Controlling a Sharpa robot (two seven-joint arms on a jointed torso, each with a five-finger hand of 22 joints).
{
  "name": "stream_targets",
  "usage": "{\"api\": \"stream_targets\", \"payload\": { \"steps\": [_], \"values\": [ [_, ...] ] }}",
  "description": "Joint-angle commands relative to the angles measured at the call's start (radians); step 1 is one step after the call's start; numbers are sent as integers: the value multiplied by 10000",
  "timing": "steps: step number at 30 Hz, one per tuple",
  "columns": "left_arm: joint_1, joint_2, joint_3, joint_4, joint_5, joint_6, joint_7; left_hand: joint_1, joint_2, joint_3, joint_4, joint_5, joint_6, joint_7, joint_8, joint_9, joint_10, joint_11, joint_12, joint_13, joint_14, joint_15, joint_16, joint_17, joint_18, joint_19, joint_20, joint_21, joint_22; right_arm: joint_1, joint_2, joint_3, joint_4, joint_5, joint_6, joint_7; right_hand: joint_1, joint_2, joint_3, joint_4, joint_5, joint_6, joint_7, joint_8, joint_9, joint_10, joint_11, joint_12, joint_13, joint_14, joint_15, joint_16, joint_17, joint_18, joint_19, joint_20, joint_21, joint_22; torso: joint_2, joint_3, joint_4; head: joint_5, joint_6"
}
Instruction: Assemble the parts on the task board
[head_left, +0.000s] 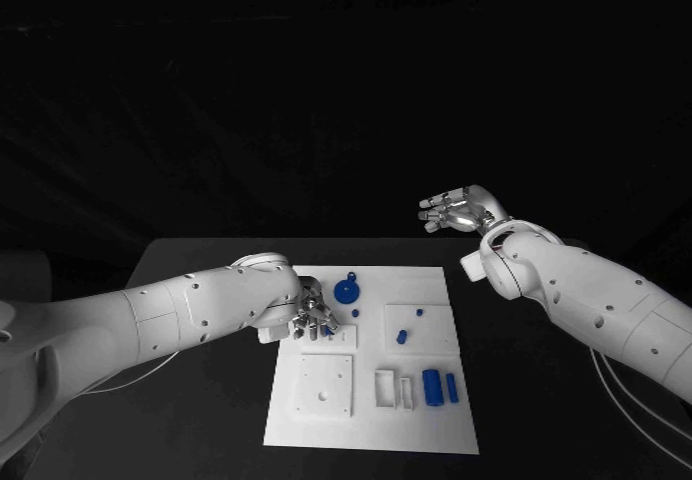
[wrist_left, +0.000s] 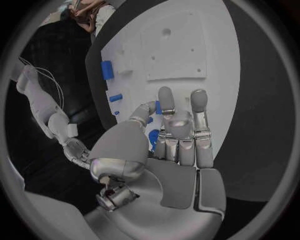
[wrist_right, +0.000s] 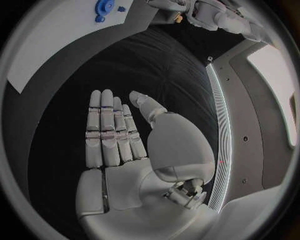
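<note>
A small blue part (head_left: 329, 329) sits pinched under the left hand (head_left: 310, 318).

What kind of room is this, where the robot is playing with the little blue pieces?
Probably a robot test lab, not a home. A black table carries a white task board with small blue parts, and the left hand works over it while the right hand hangs open.

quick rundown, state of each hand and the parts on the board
left hand: down on the task board, fingers around a small blue part
right hand: raised off the board, fingers straight, holding nothing
blue disc: lying loose on the board
blue cylinders: lying flat, untouched
</note>
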Motion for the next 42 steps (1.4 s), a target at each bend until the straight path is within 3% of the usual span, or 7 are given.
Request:
{"api": "stream_targets", "payload": {
  "steps": [1,10,18,27,34,37,42],
  "values": [
    [18,188,0,-250,244,880,-324,-23,55,1171,-1116,41,768,-744,70,12,466,-20,12,5,-5,-49,44,1,-185,13,20,-31,178,-3,41,7,-2,40,83,1,-124,5,78,12,80,-73,23,-4,-5,-48,-9,-35,-15,-74,12,-7,-16,-33,-35,-5,54,-20,5,8,-13,16,6],
    [17,451,-38,-652,-19,989,-362,-12,54,1188,-1120,27,750,-740,70,22,466,-18,1,5,-8,-48,35,-1,-183,8,23,-25,181,-3,166,8,16,40,106,-12,-139,-9,106,17,119,-84,26,-4,-5,-60,-4,-35,-15,-80,16,-10,-23,-33,-52,-2,85,-36,10,4,4,3,4],
    [9,535,-58,-713,-135,859,-332,-7,46,1192,-1118,23,758,-743,73,29,469,-23,10,11,6,-47,58,34,-184,11,23,-20,180,-3,117,8,17,69,217,-24,-146,-28,140,24,134,-141,43,-7,-8,-116,18,-38,-16,-119,37,-28,-39,-37,-103,16,88,-78,5,-25,4,-26,39],
    [-12,582,-66,-700,-339,1038,-170,26,23,1211,-1115,1,743,-737,69,37,465,-21,12,19,4,-47,65,46,-190,-6,22,-23,177,-4,144,7,7,80,337,-26,-161,-34,149,65,118,-170,51,-6,-6,-154,29,-35,-15,-157,55,-38,-54,-32,-131,38,86,-141,-1,0,21,-49,-9],
    [-29,592,-68,-691,-394,1040,-96,26,23,1211,-1115,1,743,-737,69,37,465,-21,12,19,4,-47,65,46,-190,-6,22,-23,177,-6,163,7,-18,82,381,-22,-159,-41,156,86,121,-177,55,-3,-4,-170,36,-34,-15,-175,64,-37,-62,-28,-138,51,76,-199,4,-3,6,-46,-14],
    [-31,594,-69,-680,-403,1071,-55,26,23,1211,-1115,1,743,-737,69,37,465,-21,12,19,4,-47,65,46,-190,-6,22,-23,177,-7,167,7,-25,82,398,-19,-157,-44,159,95,122,-180,56,-4,-4,-174,38,-34,-15,-187,68,-39,-67,-28,-138,54,75,-226,-2,-3,10,-39,57],
    [-32,593,-70,-657,-421,1096,-24,48,18,1213,-1114,-16,737,-736,70,42,465,-22,12,25,5,-46,63,47,-190,-4,21,-20,177,-8,177,7,-26,82,426,-21,-149,-49,162,101,124,-185,55,-3,-4,-180,39,-35,-15,-194,70,-36,-71,-27,-138,57,73,-259,-4,-1,19,-55,27]
  ]
}}
